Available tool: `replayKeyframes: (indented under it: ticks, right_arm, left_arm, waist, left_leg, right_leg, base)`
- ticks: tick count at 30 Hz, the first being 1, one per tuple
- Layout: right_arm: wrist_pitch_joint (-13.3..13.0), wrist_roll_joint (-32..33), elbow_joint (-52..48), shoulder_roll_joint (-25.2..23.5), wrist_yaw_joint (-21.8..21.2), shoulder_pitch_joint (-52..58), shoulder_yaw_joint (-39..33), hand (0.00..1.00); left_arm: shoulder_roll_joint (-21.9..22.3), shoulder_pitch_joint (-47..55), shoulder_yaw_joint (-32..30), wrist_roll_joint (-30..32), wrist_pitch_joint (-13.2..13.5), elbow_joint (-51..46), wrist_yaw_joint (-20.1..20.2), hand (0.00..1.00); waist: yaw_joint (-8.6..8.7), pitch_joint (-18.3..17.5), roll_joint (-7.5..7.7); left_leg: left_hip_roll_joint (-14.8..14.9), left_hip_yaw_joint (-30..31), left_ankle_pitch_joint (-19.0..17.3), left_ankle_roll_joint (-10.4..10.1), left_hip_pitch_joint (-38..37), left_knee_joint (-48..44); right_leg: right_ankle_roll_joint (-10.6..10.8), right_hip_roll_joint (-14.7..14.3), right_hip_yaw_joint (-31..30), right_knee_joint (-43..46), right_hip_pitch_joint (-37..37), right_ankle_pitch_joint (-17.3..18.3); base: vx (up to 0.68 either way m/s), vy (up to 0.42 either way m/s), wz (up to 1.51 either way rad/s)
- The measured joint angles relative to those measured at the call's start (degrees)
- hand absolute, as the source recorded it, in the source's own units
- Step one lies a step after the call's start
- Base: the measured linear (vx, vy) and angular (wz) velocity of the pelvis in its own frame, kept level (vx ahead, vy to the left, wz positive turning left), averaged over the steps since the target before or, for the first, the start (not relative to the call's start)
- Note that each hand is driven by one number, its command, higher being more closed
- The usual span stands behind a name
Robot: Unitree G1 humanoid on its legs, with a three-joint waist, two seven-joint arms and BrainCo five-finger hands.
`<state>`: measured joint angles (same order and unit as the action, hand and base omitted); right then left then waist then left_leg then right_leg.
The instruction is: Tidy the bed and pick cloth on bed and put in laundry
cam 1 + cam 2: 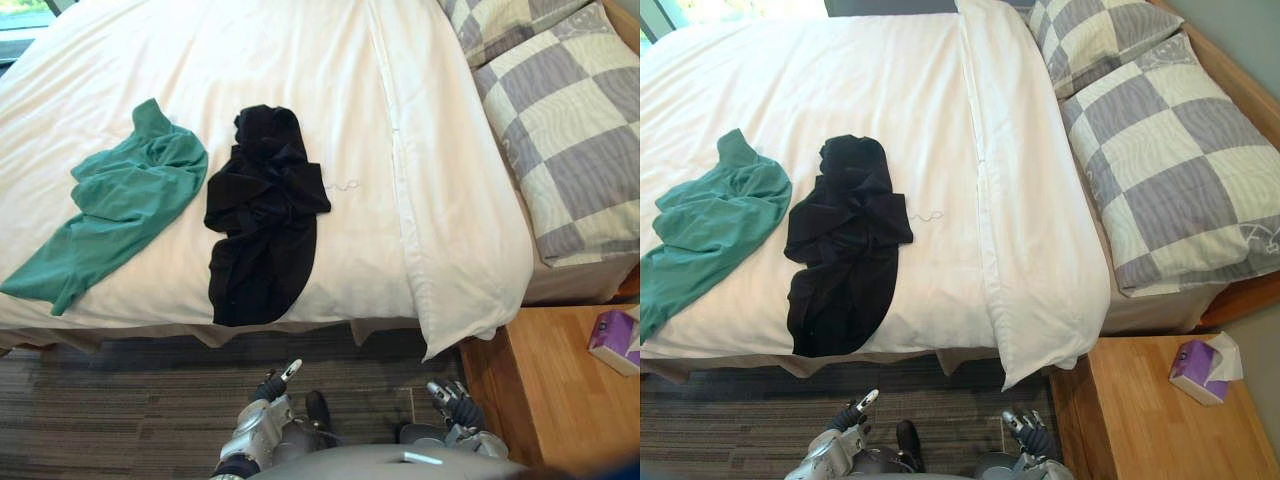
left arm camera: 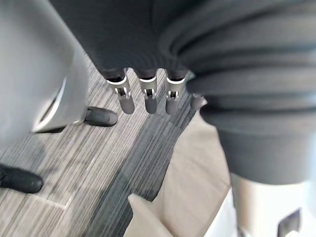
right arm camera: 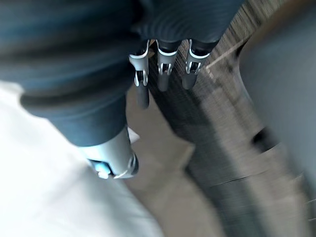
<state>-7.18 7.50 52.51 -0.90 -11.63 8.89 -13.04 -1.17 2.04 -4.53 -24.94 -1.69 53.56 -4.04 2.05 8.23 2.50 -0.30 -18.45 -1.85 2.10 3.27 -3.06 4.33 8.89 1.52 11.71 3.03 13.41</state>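
1. Your left hand [image 1: 277,383] and right hand [image 1: 448,398] hang low over the floor in front of the bed [image 1: 300,60]. Their fingers are straight, apart and holding nothing.
2. A crumpled black cloth [image 1: 262,215] lies on the white cover, its lower end at the near edge. A green cloth [image 1: 120,205] lies just beside it, on your left.
3. Pinch too deep and you may catch the cover as well, dragging the bed untidy.
4. The cloths lie so close that lifting one could snag the other and pull it to the floor.
5. A wide swing of your right arm could knock the tissue box [image 1: 615,340] on the wooden bedside table [image 1: 545,390].
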Motion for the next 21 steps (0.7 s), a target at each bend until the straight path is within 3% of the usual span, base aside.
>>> replayKeyframes:
  ticks: [3,5,6,7,8,9,10,11,13,14,15,16,17,18,19,20,21]
  right_arm:
    - [2.2,-0.2,0.7,1.9,0.0,-1.1,2.2,0.00]
    - [3.5,2.7,-0.2,3.9,-0.6,-2.7,3.1,0.00]
    - [3.8,3.5,-0.6,4.2,-0.6,-2.9,3.2,0.00]
    - [4.2,6.3,-1.3,5.1,-0.2,-3.2,3.5,0.00]
    - [4.4,8.3,-1.5,5.8,0.0,-3.9,3.6,0.00]
    - [4.6,9.2,-1.7,5.9,0.0,-4.1,3.6,0.00]
    - [4.8,10.0,-2.1,6.1,0.3,-4.2,3.0,0.00]
    - [5.0,10.5,-2.2,6.7,0.8,-4.4,2.0,0.00]
    - [5.1,11.1,-2.6,7.6,0.7,-4.6,0.2,0.00]
    - [5.1,11.5,-2.8,8.1,0.7,-4.6,-1.1,0.00]
    - [5.1,11.5,-2.8,8.3,0.6,-4.6,-2.1,0.00]
    - [5.1,11.4,-2.6,9.1,0.5,-4.5,-4.2,0.00]
    - [5.1,11.4,-1.9,9.5,0.4,-4.6,-5.4,0.00]
    - [5.0,11.5,-0.6,8.7,0.1,-4.9,-8.0,0.00]
    - [4.9,11.4,-0.3,6.8,-0.1,-4.5,-9.2,0.00]
    - [4.9,11.4,-0.2,5.9,-0.1,-4.3,-9.6,0.00]
    - [4.8,10.7,0.0,6.1,-0.3,-3.1,-10.6,0.00]
  left_arm:
    - [-0.1,0.1,-0.1,1.1,1.1,-0.7,0.0,0.00]
    - [0.3,-0.4,-0.2,1.2,2.1,-2.9,0.3,0.00]
    - [0.3,-0.5,-0.2,1.1,2.4,-3.0,0.3,0.00]
    - [0.1,-0.8,-0.6,-0.5,3.6,-3.4,0.1,0.00]
    - [-0.1,-0.8,-1.5,-1.9,4.5,-3.9,-0.1,0.00]
    - [-0.6,-0.5,-2.3,-3.5,4.8,-3.7,0.0,0.00]
    - [-1.7,-0.1,-2.5,-6.5,5.4,-3.8,0.6,0.00]
    - [-1.9,0.4,-3.2,-8.5,5.8,-3.3,1.3,0.00]
    - [-1.9,0.8,-4.5,-9.8,6.6,-3.0,2.8,0.00]
    - [-1.9,1.0,-4.9,-9.9,7.1,-2.7,4.1,0.00]
    - [-1.8,1.1,-4.9,-9.9,7.3,-2.6,4.8,0.00]
    - [-1.0,1.9,-4.9,-9.8,8.1,-2.5,6.9,0.00]
    - [-0.3,2.1,-5.1,-9.8,8.7,-2.6,7.5,0.00]
    - [-0.9,1.2,-6.0,-10.3,9.3,-2.2,8.5,0.00]
    - [-2.0,1.3,-7.4,-10.8,10.6,-2.5,9.2,0.00]
    - [-2.4,1.5,-7.9,-11.1,11.2,-2.6,9.4,0.00]
    - [-2.7,1.8,-8.5,-12.1,11.8,-1.0,10.5,0.00]
  waist:
    - [-0.86,0.9,-0.89]
    - [-1.19,3.7,-3.23]
    - [-1.08,4.4,-3.54]
    - [-0.61,5.9,-3.42]
    - [-0.11,6.8,-2.76]
    - [0.10,7.1,-1.53]
    - [0.14,7.4,-1.33]
    - [0.43,7.2,-1.73]
    - [0.57,7.2,-1.43]
    - [0.69,7.2,-1.42]
    - [0.85,7.2,-1.45]
    - [1.22,7.0,-1.88]
    - [1.29,6.6,-2.40]
    - [1.25,6.6,-0.81]
    - [1.23,6.4,1.06]
    - [0.96,6.8,1.39]
    - [-0.32,6.5,0.67]
  left_leg:
    - [1.5,1.0,-4.3,-0.1,4.4,-9.1]
    - [4.1,1.7,-10.5,0.5,12.3,-22.7]
    - [4.0,1.8,-11.1,0.7,13.2,-24.1]
    - [3.0,1.5,-12.6,0.6,14.8,-25.6]
    - [3.6,-2.9,-15.5,-0.8,15.0,-25.7]
    - [5.1,-6.2,-16.8,-0.5,15.1,-29.0]
    - [9.8,-7.6,-17.8,1.3,16.0,-36.9]
    - [14.3,-5.9,-17.7,1.0,15.5,-39.2]
    - [19.4,-2.3,-16.1,-0.7,13.1,-35.6]
    - [22.5,0.0,-12.0,-1.0,11.0,-29.0]
    - [23.7,0.5,-8.5,-0.6,9.8,-24.8]
    - [25.7,0.2,3.7,3.1,6.9,-15.7]
    - [25.7,0.6,8.3,0.2,6.2,-12.9]
    - [22.1,0.1,5.9,-8.6,7.2,-14.7]
    - [21.7,0.4,3.6,-9.3,12.1,-23.3]
    - [22.6,0.8,1.6,-9.6,13.9,-28.6]
    - [23.1,1.1,-3.7,-12.0,13.9,-30.5]
  right_leg:
    - [-0.3,0.1,2.5,1.8,-0.6,0.5]
    - [-0.8,0.4,4.5,10.4,-5.1,5.4]
    - [-0.8,0.8,4.6,12.6,-6.3,6.4]
    - [-0.4,2.8,4.9,18.7,-9.8,8.4]
    - [-0.6,4.9,4.9,21.4,-11.8,8.8]
    - [-0.4,6.6,4.9,21.7,-12.6,8.9]
    - [-0.5,8.2,4.5,23.5,-13.8,9.6]
    - [-0.5,9.5,3.8,25.8,-15.6,9.7]
    - [0.0,13.4,1.8,28.3,-18.4,9.4]
    - [1.2,16.4,0.4,28.9,-19.8,8.9]
    - [2.0,18.0,0.1,29.0,-20.2,8.4]
    - [4.7,21.0,-0.6,28.8,-20.5,7.2]
    - [6.2,22.8,-1.1,28.6,-20.4,6.6]
    - [10.7,25.0,-3.1,28.4,-20.3,8.2]
    - [9.4,26.2,-2.1,26.2,-18.3,8.3]
    - [9.4,27.2,-2.0,23.9,-15.8,6.5]
    - [9.6,27.0,-0.5,19.3,-11.6,4.8]
  base:
    - [-0.01,0.003,0.21]
    - [-0.10,0.040,0.17]
    - [-0.14,0.096,0.31]
    - [-0.14,0.118,0.19]
    - [-0.05,0.081,0.17]
    - [0.00,0.051,0.00]
    - [0.04,0.072,-0.11]
    - [0.01,0.113,-0.18]
    - [0.00,0.289,-0.10]
    - [0.01,0.383,0.10]
    - [0.06,0.528,0.37]
    - [0.06,0.369,0.43]
    - [0.09,0.623,0.69]
    - [0.05,0.361,0.81]
    - [0.12,0.519,0.71]
    - [0.15,0.399,0.26]
    - [0.17,0.510,-0.26]
